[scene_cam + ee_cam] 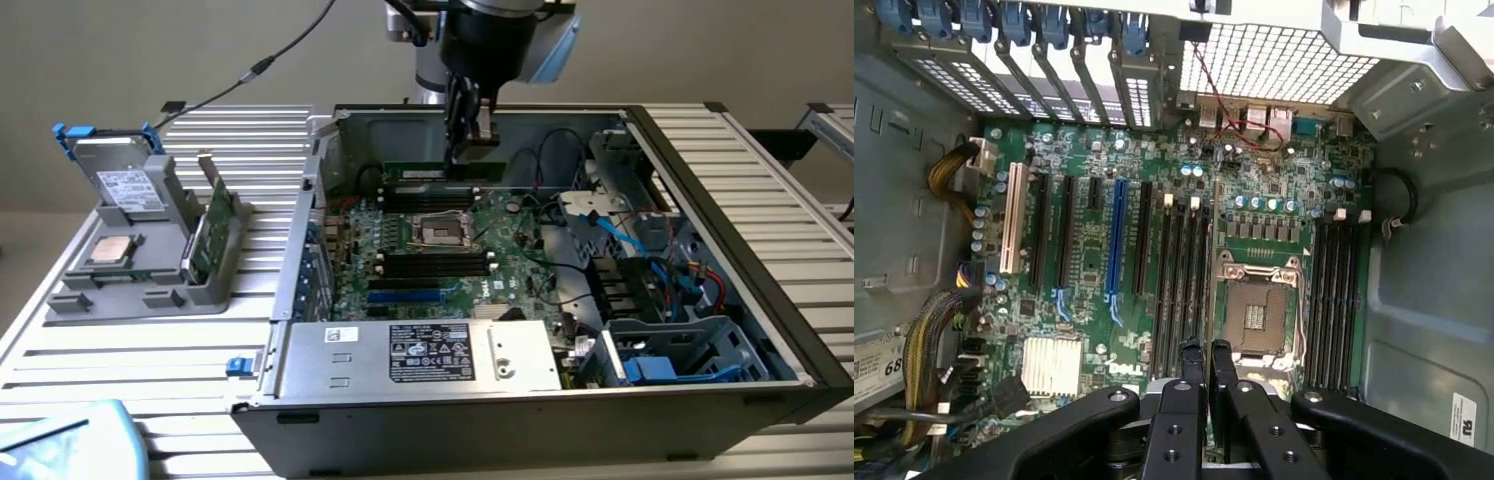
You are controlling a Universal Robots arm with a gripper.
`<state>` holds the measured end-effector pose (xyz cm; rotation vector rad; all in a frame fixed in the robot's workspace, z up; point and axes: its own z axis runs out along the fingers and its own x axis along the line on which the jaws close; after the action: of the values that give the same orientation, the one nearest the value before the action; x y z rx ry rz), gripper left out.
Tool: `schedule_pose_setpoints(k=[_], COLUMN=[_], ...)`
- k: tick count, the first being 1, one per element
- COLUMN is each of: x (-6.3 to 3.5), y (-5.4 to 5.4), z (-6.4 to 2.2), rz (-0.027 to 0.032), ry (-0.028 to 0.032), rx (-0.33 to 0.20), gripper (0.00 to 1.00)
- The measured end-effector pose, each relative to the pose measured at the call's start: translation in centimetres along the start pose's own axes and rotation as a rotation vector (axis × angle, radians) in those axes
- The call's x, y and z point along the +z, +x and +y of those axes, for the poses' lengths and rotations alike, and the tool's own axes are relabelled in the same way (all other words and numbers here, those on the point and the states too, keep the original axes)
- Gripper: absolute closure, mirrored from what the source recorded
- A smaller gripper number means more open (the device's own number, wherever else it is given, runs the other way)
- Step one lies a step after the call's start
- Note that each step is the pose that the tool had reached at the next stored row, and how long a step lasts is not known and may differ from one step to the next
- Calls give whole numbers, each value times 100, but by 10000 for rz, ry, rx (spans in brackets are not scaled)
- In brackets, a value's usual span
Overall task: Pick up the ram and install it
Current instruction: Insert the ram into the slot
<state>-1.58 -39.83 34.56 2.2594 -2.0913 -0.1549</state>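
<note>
Gripper (471,150) — closed on the ram (424,172), fingers drawn in on the stick's thin faces. The ram is held level and on edge inside the open computer case (747,200), in the air above the black memory slots (424,197) beside the CPU socket (441,232); it does not touch them yet. Tray (80,300) — placed at the exterior view's left, well apart from the case, with a green card (207,235) stood upright in it.

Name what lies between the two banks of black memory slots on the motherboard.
The CPU socket in its metal frame sits between them; the wrist view shows it plainly.
</note>
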Motion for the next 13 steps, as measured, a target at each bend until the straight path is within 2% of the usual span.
schedule_pose_setpoints(k=[13], x=[236], y=[57], z=[0], rz=[0], ry=[0], rx=[4], gripper=[86])
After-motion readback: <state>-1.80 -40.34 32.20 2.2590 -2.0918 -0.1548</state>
